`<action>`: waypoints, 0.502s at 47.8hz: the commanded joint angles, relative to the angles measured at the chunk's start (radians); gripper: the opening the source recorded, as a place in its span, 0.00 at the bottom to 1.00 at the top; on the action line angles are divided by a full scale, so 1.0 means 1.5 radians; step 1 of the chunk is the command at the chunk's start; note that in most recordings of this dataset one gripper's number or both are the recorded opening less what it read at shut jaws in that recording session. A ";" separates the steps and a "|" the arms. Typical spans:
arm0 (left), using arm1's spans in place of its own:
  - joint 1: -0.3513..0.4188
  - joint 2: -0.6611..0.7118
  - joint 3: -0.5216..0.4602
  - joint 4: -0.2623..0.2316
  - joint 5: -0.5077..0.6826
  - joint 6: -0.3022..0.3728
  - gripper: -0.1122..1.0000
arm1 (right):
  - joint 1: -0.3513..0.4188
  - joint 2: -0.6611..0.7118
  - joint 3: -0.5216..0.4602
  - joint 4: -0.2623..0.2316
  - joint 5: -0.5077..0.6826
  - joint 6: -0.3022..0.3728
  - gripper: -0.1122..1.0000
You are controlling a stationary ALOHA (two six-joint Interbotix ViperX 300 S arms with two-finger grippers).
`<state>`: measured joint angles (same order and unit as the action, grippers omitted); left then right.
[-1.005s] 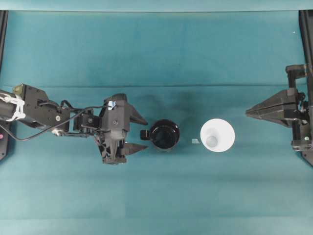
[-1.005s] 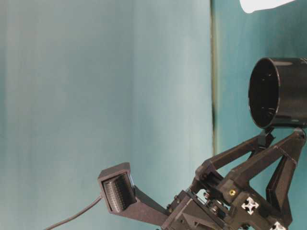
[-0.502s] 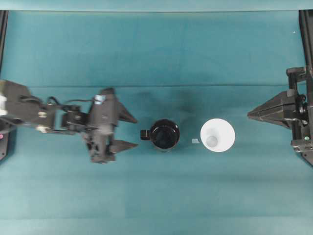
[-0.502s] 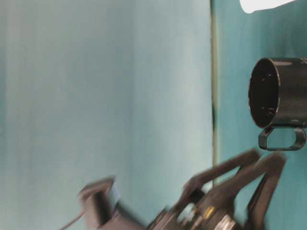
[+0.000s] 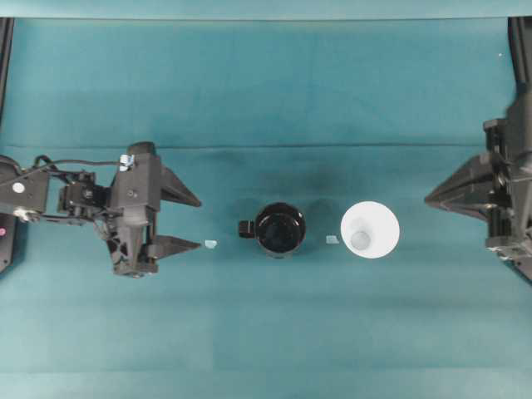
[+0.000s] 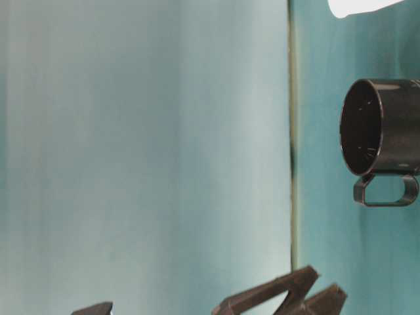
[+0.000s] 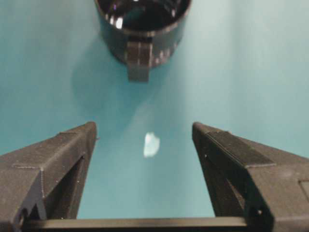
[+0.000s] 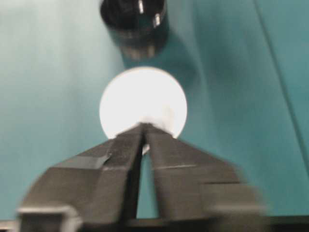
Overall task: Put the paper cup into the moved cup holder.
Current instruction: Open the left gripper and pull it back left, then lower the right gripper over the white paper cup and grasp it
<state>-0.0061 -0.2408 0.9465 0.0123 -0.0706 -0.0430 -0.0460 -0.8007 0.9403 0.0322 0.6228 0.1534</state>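
The cup (image 5: pixel 370 229) stands upright, rim up, on the teal counter (image 5: pixel 266 83), just right of the black holder (image 5: pixel 279 229) and not touching it; the holder's handle (image 5: pixel 245 227) points left. The left tool (image 5: pixel 196 222) sits well left of the holder, fingers spread wide and empty, with a small pale scrap (image 5: pixel 210 243) beside its lower fingertip. The right tool (image 5: pixel 428 199) sits at the right edge, aimed at the cup, fingertips together, holding nothing.
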 commanded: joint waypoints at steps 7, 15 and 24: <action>-0.002 -0.011 -0.002 0.002 0.000 0.001 0.82 | -0.001 0.070 -0.067 0.002 0.021 0.031 0.81; -0.001 -0.012 -0.001 0.001 0.003 0.000 0.82 | -0.001 0.130 -0.120 0.001 0.066 0.097 0.97; -0.001 -0.011 -0.001 0.002 0.003 0.000 0.82 | -0.001 0.188 -0.152 0.000 0.142 0.119 0.96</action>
<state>-0.0061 -0.2485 0.9526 0.0138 -0.0614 -0.0430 -0.0460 -0.5400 0.7501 0.0337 0.8053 0.3191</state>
